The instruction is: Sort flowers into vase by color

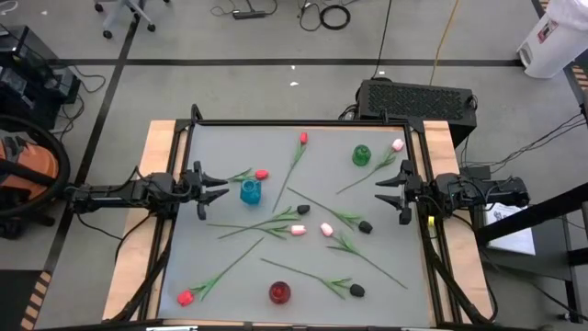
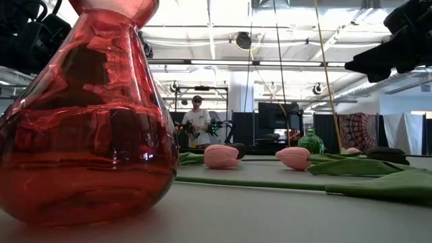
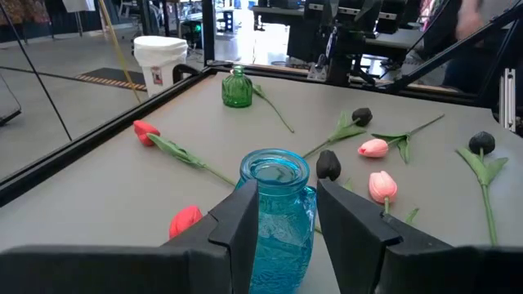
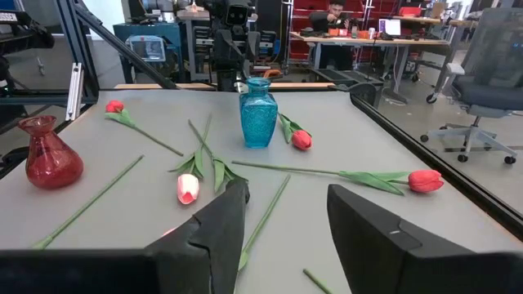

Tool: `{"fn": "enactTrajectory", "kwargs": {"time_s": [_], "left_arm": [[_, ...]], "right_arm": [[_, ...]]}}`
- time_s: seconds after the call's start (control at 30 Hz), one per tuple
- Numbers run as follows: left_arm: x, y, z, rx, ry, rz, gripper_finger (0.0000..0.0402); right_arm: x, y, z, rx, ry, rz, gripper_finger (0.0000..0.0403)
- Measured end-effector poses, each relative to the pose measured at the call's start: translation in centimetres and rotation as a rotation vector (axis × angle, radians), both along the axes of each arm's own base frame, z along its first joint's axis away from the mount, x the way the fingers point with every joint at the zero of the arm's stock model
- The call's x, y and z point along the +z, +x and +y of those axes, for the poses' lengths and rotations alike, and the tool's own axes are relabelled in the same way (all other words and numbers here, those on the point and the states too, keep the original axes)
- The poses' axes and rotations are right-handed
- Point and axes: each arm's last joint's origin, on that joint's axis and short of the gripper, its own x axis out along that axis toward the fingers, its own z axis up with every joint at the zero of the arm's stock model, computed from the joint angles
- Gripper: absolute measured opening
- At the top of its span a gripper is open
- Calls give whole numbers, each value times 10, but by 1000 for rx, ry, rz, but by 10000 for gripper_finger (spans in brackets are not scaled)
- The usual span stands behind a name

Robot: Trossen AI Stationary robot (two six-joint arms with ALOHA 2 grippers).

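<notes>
Tulips with long green stems lie scattered flat on the grey table: red ones, pink ones and black ones. A blue vase stands upright at mid-left, a green vase at the far right, a red vase near the front edge. My left gripper hovers open at the left edge, just short of the blue vase. My right gripper hovers open at the right edge, over bare table.
A raised black frame borders the table on its far, left and right sides. Stems and leaves cross the middle of the table. Beyond the table are desks, chairs and a person standing far behind.
</notes>
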Motion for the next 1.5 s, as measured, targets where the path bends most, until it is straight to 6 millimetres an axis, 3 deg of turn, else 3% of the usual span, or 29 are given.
{"fn": "enactTrajectory", "kwargs": {"time_s": [1.23, 1.5], "left_arm": [[0, 0, 0, 0, 0, 0, 132], [0, 0, 0, 0, 0, 0, 132]], "right_arm": [[1, 0, 0, 0, 2, -11, 167], [7, 1, 0, -32, 362, -114, 167]]}}
